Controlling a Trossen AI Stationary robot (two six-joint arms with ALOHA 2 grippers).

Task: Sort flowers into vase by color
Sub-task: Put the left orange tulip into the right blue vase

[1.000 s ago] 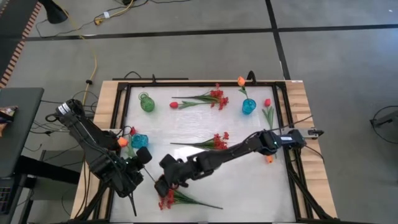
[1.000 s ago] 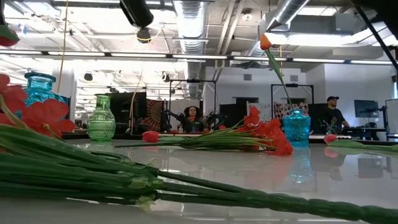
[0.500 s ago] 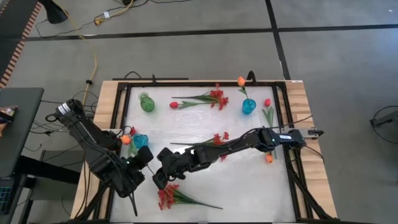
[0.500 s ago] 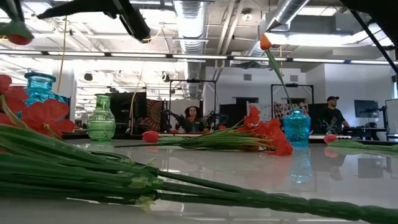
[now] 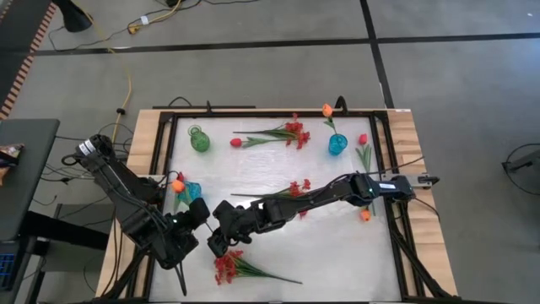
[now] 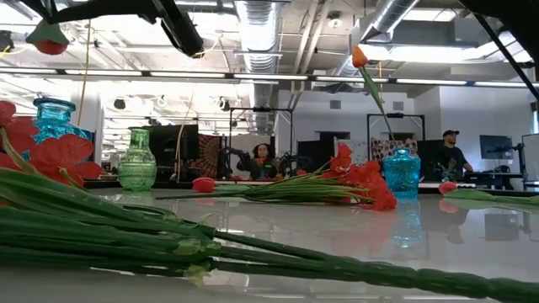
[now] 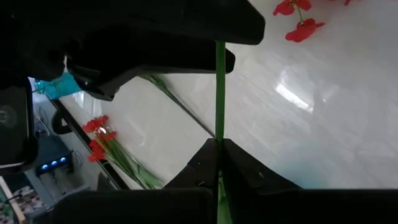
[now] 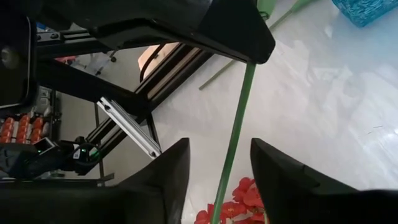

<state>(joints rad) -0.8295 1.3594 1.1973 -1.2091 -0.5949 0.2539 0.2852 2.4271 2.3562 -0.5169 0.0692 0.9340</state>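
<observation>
Light, whippy orange tulip bud on thin green stem (image 7: 219,93), pinched mid-stem in left claw (image 7: 219,144), right claw (image 8: 217,163) spread alongside.

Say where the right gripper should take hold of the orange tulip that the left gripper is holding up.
Take the orange tulip by its thin green stem, on the bare straight stretch beside the shut left gripper, well clear of the bud. The right gripper straddles that stretch with its fingers open, so closing squarely across the stem looks best.
</observation>
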